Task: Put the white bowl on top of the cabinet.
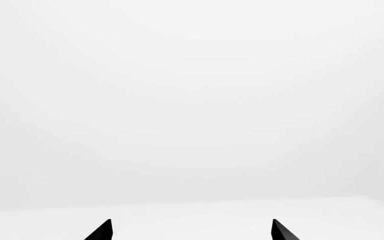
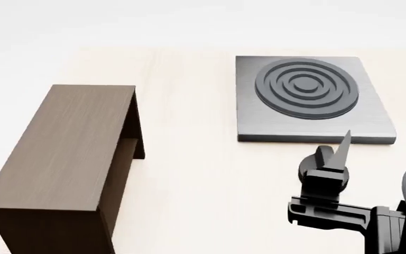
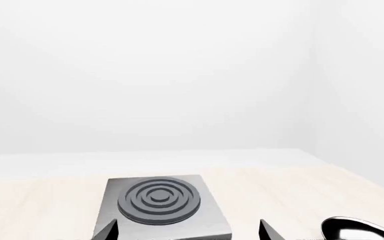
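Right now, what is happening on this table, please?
Nothing is held yet. The right gripper hovers open over the table, near the front edge of the grey stove plate. The left gripper is open too, facing only blank white space. The cabinet stands at the left with its top bare. No white bowl appears in any view; a shiny rounded object shows at the edge of the right wrist view, but I cannot identify it.

Pale wood table, plain white walls.
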